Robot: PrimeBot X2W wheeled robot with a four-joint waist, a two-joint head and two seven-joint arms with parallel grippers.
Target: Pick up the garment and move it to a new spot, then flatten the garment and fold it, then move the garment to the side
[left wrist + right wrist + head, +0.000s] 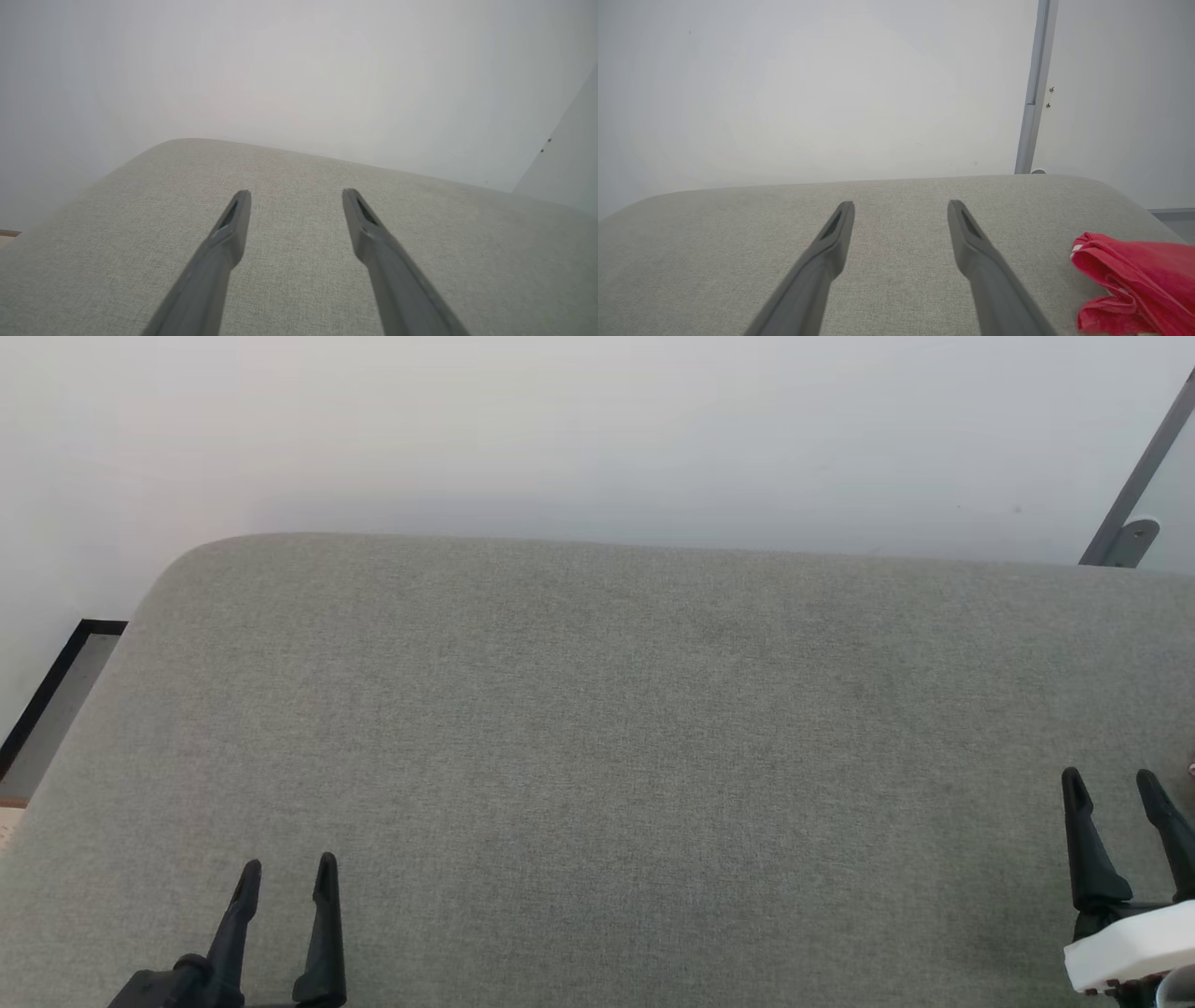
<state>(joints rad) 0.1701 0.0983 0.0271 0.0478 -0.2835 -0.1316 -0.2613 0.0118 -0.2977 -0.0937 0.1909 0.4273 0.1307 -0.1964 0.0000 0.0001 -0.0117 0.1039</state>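
In the head view the left gripper [288, 870] stands at the near left of the grey pad [597, 709] and the right gripper [1109, 777] at the near right edge. Both have their fingers spread wide, point to the far side, and hold nothing. The pad between them is bare up to the white wall [597, 429]. In the left wrist view the left gripper [296, 192] hangs wide open above bare pad, and no cloth is near its fingers. In the right wrist view the right gripper [901, 205] is as wide open and also empty. The garment [1134, 284] lies on the pad to the right of its right finger, near but not touching it, beside the pad's right edge. So the right arm is clearly the nearer one, and I judge that its first move must go sideways to the right, not forward. The garment is a crumpled red heap with soft rolled folds and a small white strip at its far left corner. It runs out of the picture at the right, so its long axis I cannot tell.
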